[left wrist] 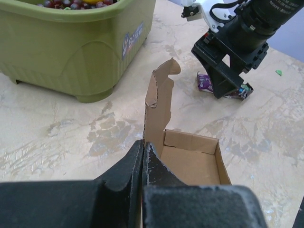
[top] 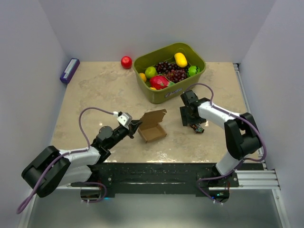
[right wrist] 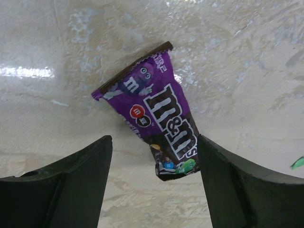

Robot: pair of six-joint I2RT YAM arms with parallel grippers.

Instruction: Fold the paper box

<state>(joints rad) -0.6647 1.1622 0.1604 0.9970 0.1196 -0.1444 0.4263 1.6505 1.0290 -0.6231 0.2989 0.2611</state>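
The paper box (top: pixel 152 128) is a small open brown cardboard box in the middle of the table, its lid flap (top: pixel 153 116) standing up at the back. My left gripper (top: pixel 135 127) is shut on the left edge of the lid flap; in the left wrist view (left wrist: pixel 143 151) the jaws pinch the flap's edge, with the open box (left wrist: pixel 192 164) to their right. My right gripper (top: pixel 188 122) is open, pointing down over a purple M&M's packet (top: pixel 198 127) lying flat on the table. In the right wrist view the packet (right wrist: pixel 161 126) lies between the spread fingers (right wrist: pixel 76 175), close to the right one.
An olive-green bin (top: pixel 185 88) full of fruit stands at the back centre, also in the left wrist view (left wrist: pixel 71 52). A red apple (top: pixel 126 62) lies left of it. A purple rectangular box (top: pixel 69 70) sits at the far left edge.
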